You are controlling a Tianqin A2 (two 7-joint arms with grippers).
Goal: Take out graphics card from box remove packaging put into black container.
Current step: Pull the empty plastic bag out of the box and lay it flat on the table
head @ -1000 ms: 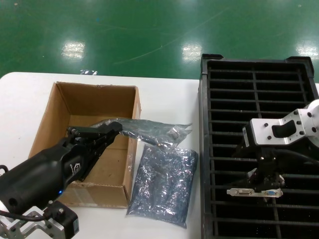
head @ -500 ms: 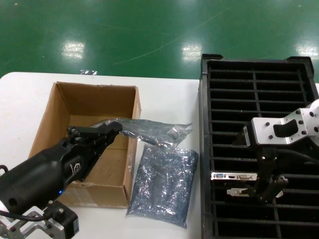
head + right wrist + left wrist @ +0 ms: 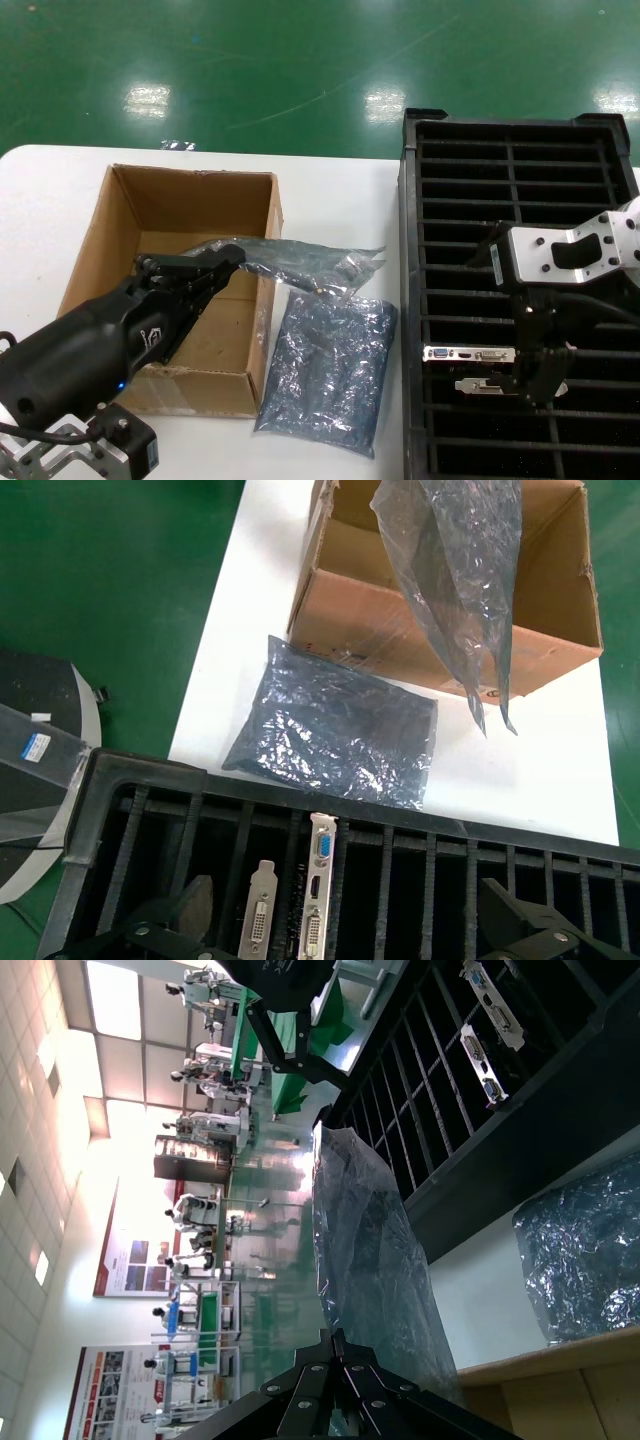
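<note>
While the left gripper [image 3: 232,258] stays over the box [image 3: 170,210], its fingers are closed on the thin edge of the packaging [image 3: 300,265], an empty plastic bag that stretches from the box out over the white table [image 3: 340,200]. A second bag [image 3: 325,370] lies flat on the table between the box and the black container [image 3: 410,300]. The right gripper [image 3: 540,385] is above the near slots of the container, and its fingers stand apart, holding nothing. The graphics card [image 3: 470,354] sits in a slot, just beside another card's bracket [image 3: 487,385] in the next slot.
</note>
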